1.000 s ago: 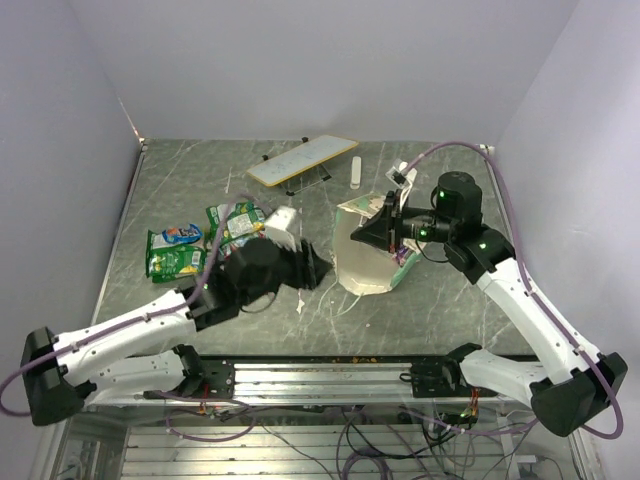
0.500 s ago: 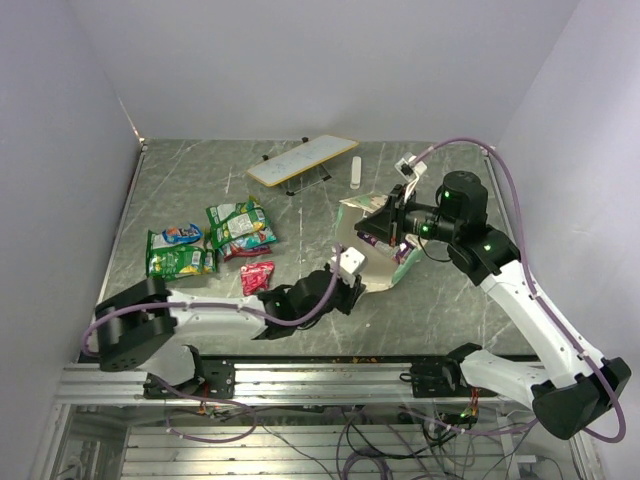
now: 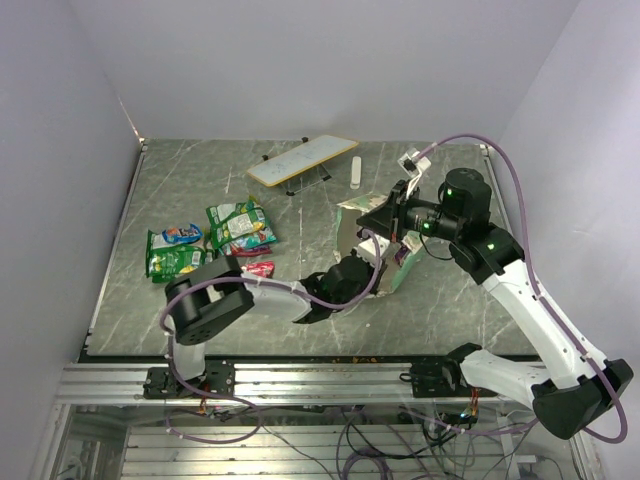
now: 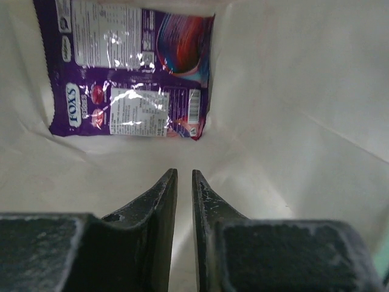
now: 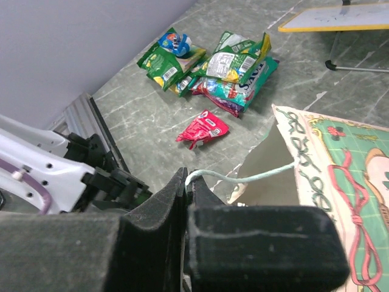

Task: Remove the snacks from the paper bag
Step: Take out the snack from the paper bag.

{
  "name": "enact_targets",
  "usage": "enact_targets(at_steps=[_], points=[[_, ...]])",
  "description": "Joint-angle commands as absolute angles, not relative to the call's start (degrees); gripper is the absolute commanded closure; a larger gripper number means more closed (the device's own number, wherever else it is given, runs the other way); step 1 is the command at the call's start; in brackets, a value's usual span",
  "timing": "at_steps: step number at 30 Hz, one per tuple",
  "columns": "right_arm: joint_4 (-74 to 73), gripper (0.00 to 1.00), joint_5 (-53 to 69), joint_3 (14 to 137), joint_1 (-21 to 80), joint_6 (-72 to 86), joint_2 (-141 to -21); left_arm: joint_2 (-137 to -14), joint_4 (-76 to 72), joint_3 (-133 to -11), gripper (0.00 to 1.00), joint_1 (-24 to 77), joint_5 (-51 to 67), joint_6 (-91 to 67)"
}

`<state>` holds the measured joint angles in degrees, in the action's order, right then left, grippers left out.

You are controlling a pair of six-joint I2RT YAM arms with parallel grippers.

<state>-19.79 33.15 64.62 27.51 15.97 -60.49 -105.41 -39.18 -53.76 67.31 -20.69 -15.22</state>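
Reaching into the paper bag [image 5: 340, 182], the left tool [image 4: 184, 173] is sitting nearly pressed together, empty, near a purple packet [image 4: 130, 73]. Right tool [image 5: 186, 179] is pinching the bag's cord handle [image 5: 243, 178].

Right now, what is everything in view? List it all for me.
paper bag: one, mint green, cream inside, table centre-right
purple packet: one, purple, inside the bag
red packet: one, red, on table left of bag
green packets: several overlapping, mostly green, two piles table left
board: one, white, black legs, far side
oblong object: one, white, right of board
left fingers: black, inside bag, nearly together, empty
right fingers: black, shut on bag's cord handle
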Motion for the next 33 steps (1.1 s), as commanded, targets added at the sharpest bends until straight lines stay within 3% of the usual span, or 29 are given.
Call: enact_targets(at_steps=[1,11,17,29,32,33], points=[[-21.19,1.00,31.19,67.30,27.94,15.11,-59.46,-109.66,-46.51,-54.42,0.74,67.00,-21.79,-13.27],[-22.22,1.00,30.00,69.37,27.95,14.70,-59.85,-115.22,-51.15,-55.82,0.66,62.60,-22.36,-11.17],[-22.79,1.00,29.93,69.59,27.95,14.84,-60.04,-118.65,-51.71,-61.19,0.42,60.32,-22.82,-11.33],[-25.74,1.00,31.36,73.22,27.94,13.02,-62.98,-131.61,-47.91,-76.84,0.17,59.24,-36.16,-11.57],[-26.90,1.00,31.74,74.26,27.95,12.80,-63.41,-136.38,-39.79,-84.29,0.01,58.68,-38.18,-16.28],[-27.26,1.00,31.66,74.57,27.95,12.68,-63.44,-137.70,-38.07,-85.89,0.01,58.49,-38.69,-17.18]])
